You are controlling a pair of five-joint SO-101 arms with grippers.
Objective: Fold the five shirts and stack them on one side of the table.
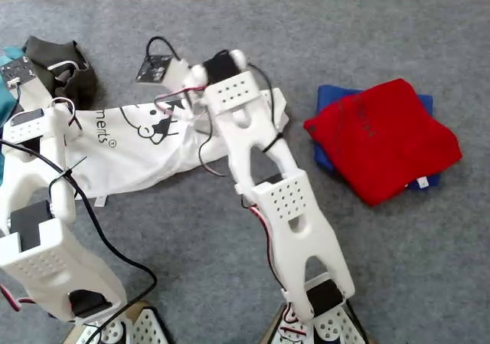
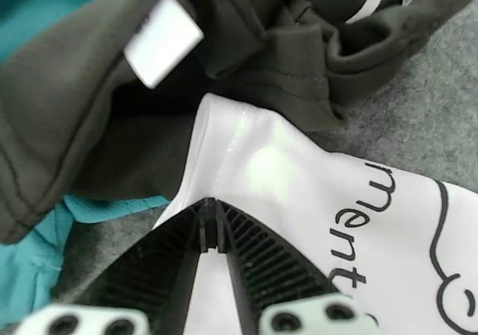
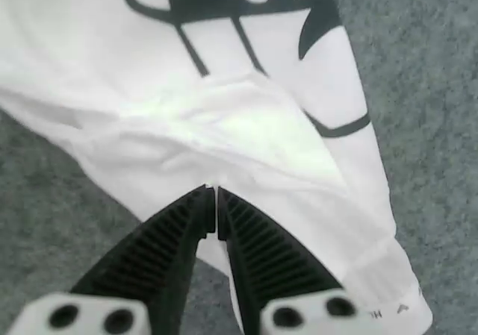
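The white shirt (image 1: 130, 149) lies print-up on the grey table (image 1: 191, 244), left of centre, between the two arms. The left gripper (image 2: 210, 227) has its jaws together at the shirt's left edge, just beside the dark shirt (image 1: 61, 64) and the teal shirt (image 2: 45, 3). It appears to be pinching the hem. The right gripper (image 3: 210, 199) has its jaws closed on a ridge of white fabric well short of the opposite end.

The step in hand appears to be a fold of the white shirt. To do it well, both arms should lift together and only slightly. They should keep the cloth lightly taut between the pinch points and carry the held edge over evenly, so the crease runs straight. The left pinch sits very close to the edge — a sharp pull could slip it.

The shirt forms a long band. Its long axis runs across the table from the left gripper to past the right one, with the right end slightly farther from the arm bases. Collar direction cannot be told.

The red shirt (image 1: 383, 141) rests folded on the blue shirt (image 1: 333, 99) at the right side — the likely stack.
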